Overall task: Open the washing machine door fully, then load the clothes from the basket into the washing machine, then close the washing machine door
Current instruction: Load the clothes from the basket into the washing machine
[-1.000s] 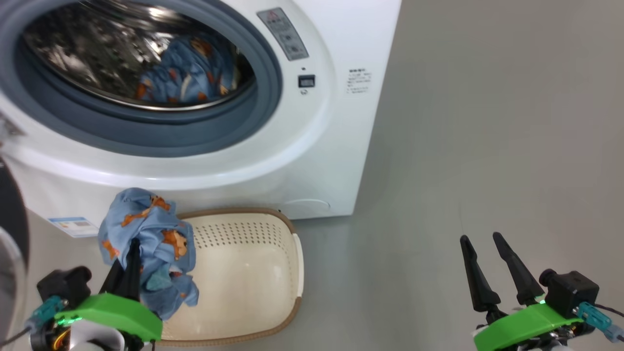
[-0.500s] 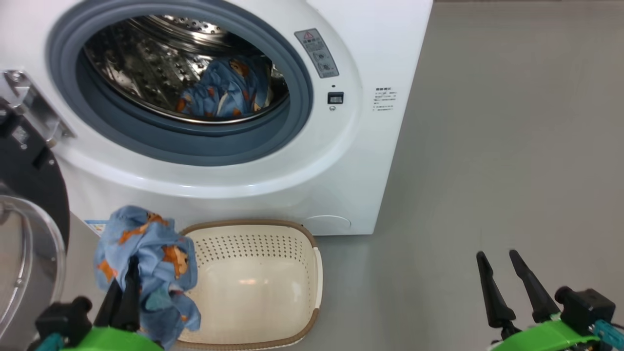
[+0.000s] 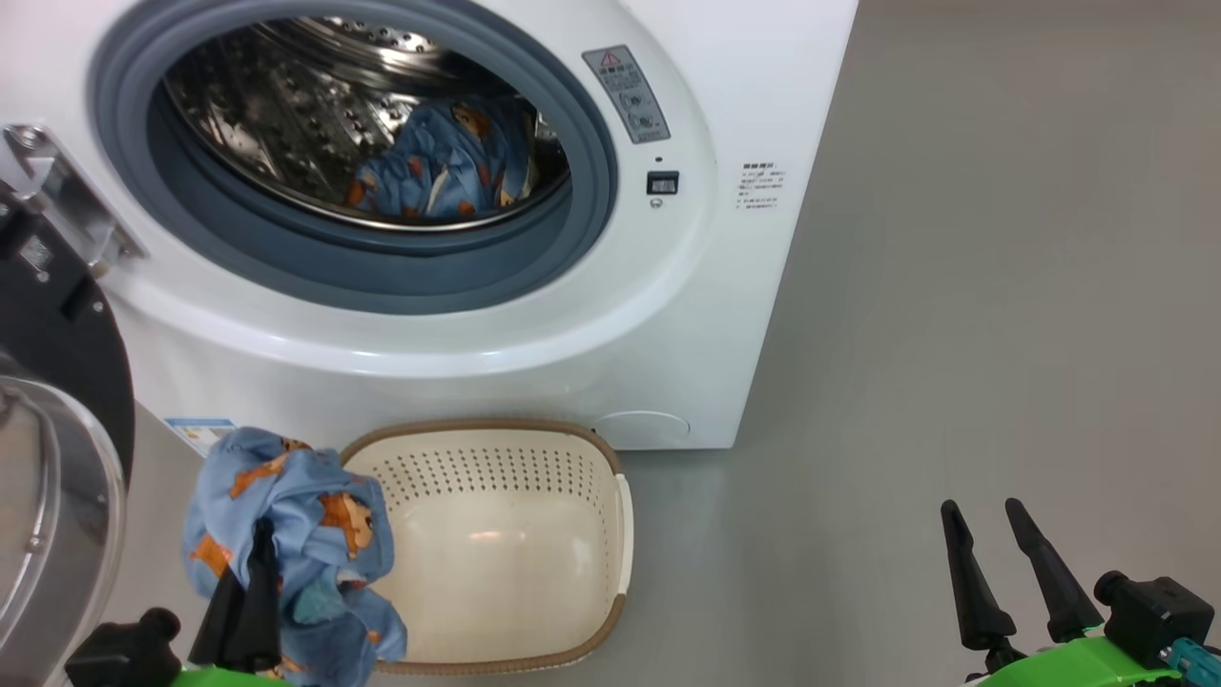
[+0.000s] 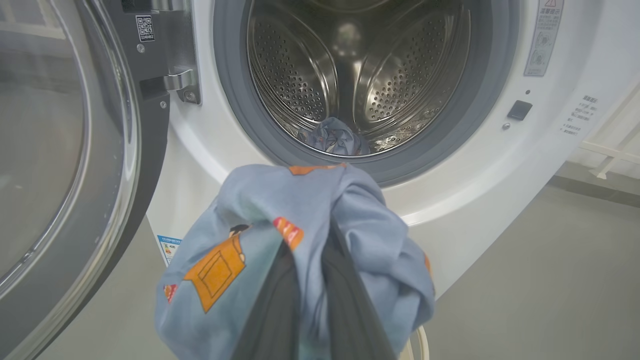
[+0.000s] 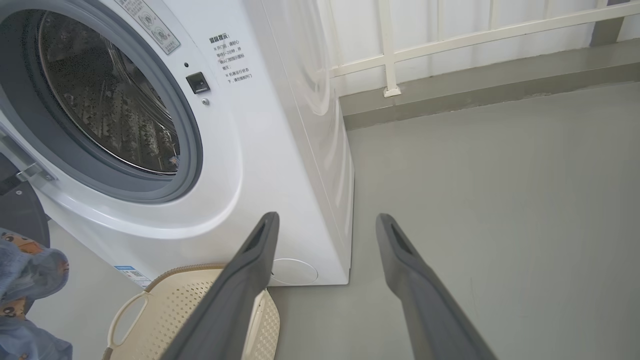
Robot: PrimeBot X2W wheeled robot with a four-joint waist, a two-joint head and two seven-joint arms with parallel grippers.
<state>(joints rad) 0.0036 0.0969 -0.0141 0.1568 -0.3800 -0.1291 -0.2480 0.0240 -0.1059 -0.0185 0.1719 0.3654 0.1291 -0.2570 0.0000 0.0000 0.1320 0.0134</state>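
Head view: washing machine door [image 3: 67,363] stands open at far left. Left claw [image 3: 256,544] clamped on a blue bear-print garment [image 3: 305,496], held up just left of the basket [image 3: 477,426]. More clothes [image 3: 439,167] lie in the drum of the washing machine [image 3: 668,315]. Right claw [image 3: 981,506] fingers apart, gripping nothing, over the floor at far right.

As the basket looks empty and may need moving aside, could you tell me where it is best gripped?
Probably the white handle on the right side of the basket, approached from the right by the open right gripper: it juts out past the rim, facing that gripper.
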